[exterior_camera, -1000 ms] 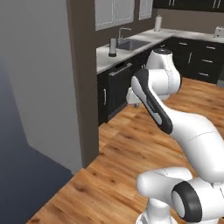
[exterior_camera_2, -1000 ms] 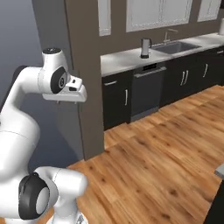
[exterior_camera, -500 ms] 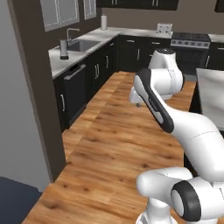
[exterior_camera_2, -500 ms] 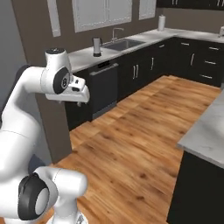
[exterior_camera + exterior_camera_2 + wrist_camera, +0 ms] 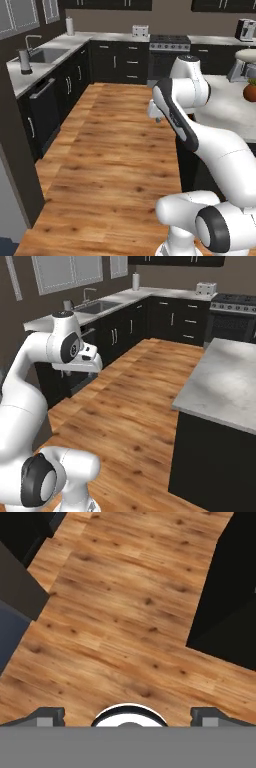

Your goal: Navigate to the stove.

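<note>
The gripper [image 5: 128, 714] hangs folded close to the base, pointing down at the wood floor [image 5: 125, 612], its jaws spread wide with nothing between them. Just to the right stands the island with its grey surface [image 5: 225, 386]; to the left a run of dark cabinets carries the sink [image 5: 47, 54]. Beyond the open strip of floor, against the back wall, sits the stove [image 5: 169, 50], ahead and slightly right of the arm, with the slot toaster [image 5: 140, 30] just left of it, so the drive looks to run straight forward along the floor
</note>
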{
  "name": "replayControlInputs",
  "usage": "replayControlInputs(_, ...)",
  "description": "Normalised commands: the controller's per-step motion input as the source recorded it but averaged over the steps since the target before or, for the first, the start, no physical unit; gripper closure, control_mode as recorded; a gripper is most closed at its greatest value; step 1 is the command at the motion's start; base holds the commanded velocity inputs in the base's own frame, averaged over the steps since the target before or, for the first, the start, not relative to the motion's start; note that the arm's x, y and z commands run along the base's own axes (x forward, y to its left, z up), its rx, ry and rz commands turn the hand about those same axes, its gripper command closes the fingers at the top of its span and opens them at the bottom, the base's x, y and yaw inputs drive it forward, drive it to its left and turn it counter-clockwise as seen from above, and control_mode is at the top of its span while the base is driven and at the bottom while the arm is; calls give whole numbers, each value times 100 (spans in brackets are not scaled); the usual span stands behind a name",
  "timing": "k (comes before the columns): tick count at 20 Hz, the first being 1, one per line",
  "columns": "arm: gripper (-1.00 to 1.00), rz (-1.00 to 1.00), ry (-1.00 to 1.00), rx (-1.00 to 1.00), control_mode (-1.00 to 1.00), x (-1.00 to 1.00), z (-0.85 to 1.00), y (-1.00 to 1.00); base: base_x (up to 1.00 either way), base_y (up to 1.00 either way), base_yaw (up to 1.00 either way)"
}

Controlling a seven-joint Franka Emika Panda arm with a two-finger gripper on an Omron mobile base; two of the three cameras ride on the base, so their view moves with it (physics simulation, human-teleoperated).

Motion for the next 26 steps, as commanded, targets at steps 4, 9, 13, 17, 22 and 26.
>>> replayControlInputs(4,-100,0,0,0,100,0,0,0,8,3,-1)
replayControlInputs(9,-100,0,0,0,100,0,0,0,91,28,-6)
replayControlInputs(13,-100,0,0,0,100,0,0,0,92,38,-16)
replayControlInputs(17,-100,0,0,0,100,0,0,0,23,56,-32)
replayControlInputs(22,-100,0,0,0,100,0,0,0,-28,77,-30)
replayControlInputs(26,-100,0,0,0,100,0,0,0,15,58,-23)
